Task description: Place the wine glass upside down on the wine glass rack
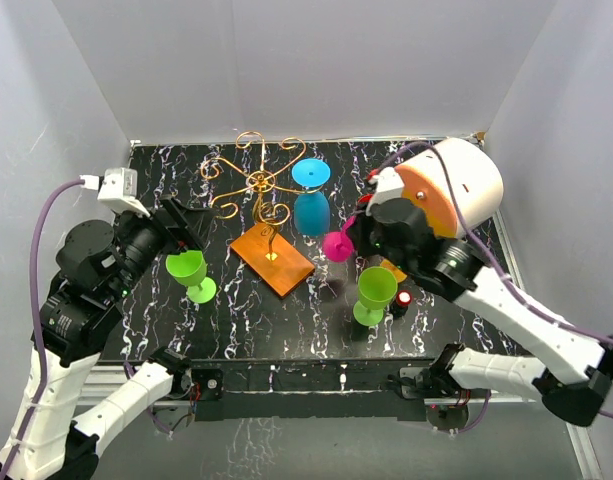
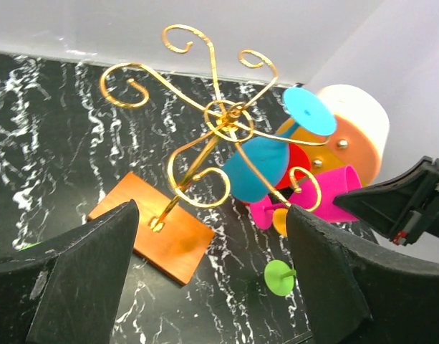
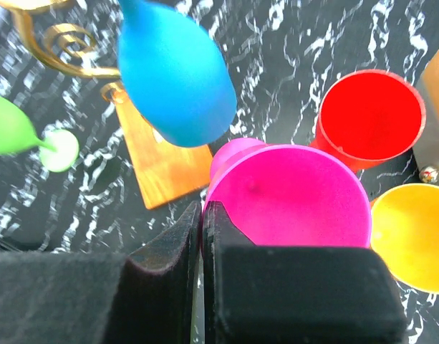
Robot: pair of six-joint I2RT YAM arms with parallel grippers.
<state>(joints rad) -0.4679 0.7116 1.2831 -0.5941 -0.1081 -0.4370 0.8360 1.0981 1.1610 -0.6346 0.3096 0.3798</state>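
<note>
Pink wine glass (image 1: 338,245), rim clamped in our right gripper (image 3: 203,208), hangs at 3 o'clock of the wine glass rack (image 1: 258,183), left gripper (image 2: 212,215) gaping empty; we reckon mid-carry, next invert it and slot its stem into a free scroll.

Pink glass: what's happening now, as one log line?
left fingers open, empty | right fingers shut on pink glass | blue glass upside down on rack

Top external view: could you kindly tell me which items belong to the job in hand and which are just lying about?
In the job:
wine glass rack
pink wine glass, clamped in the right gripper

Lying about:
blue glass, hanging upside down on the rack
green glass by the left arm
green glass by the right arm
red cup
yellow cup
</note>
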